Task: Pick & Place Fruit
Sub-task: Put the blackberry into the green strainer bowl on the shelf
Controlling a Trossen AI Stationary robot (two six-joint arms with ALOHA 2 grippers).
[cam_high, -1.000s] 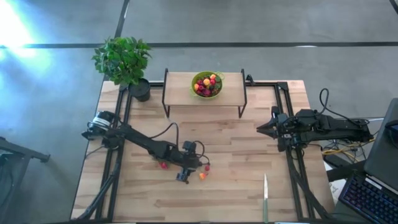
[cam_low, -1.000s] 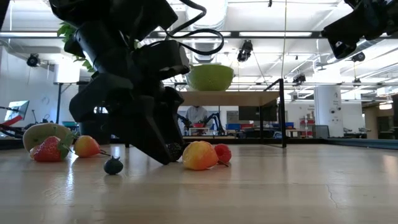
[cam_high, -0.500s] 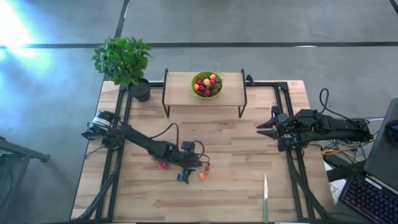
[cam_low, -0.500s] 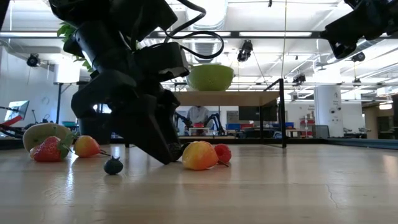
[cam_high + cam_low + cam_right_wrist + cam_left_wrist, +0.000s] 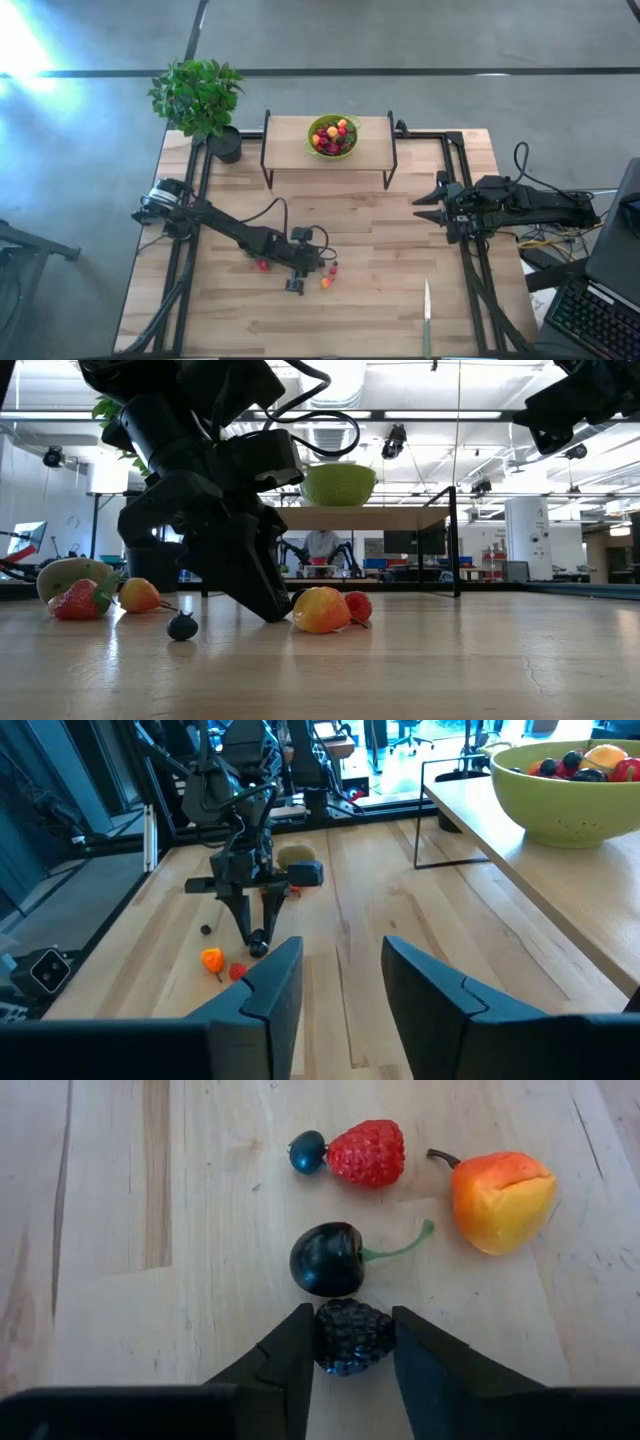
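Several small toy fruits lie on the wooden table. In the left wrist view, a dark blackberry [image 5: 352, 1337] sits between the fingers of my left gripper [image 5: 352, 1355], which is shut on it. Just beyond it are a dark cherry [image 5: 327, 1260], a raspberry [image 5: 367, 1152], a blueberry [image 5: 307, 1152] and an orange-yellow peach [image 5: 503, 1200]. A kiwi [image 5: 75, 575] and a strawberry [image 5: 78, 600] lie farther off. My left gripper [image 5: 296, 280] is at the table's middle, toward the near edge. My right gripper [image 5: 422, 206] hangs open at the right side, holding nothing. My left gripper pinches the blackberry's two opposite sides [image 5: 328, 1342] between its two fingers. The fingers slant down at it, coming from the table's left. The berry rests on the table, right beside the cherry.
A lime-green bowl [image 5: 333, 135] with several fruits stands on a raised wooden shelf [image 5: 290, 140] at the back. A potted plant [image 5: 200, 100] is at the back left. A knife [image 5: 427, 315] lies near the front right edge.
My left gripper has stayed in place and shut onto the blackberry, rolling slightly. My right gripper has opened without moving. No fruit has shifted.
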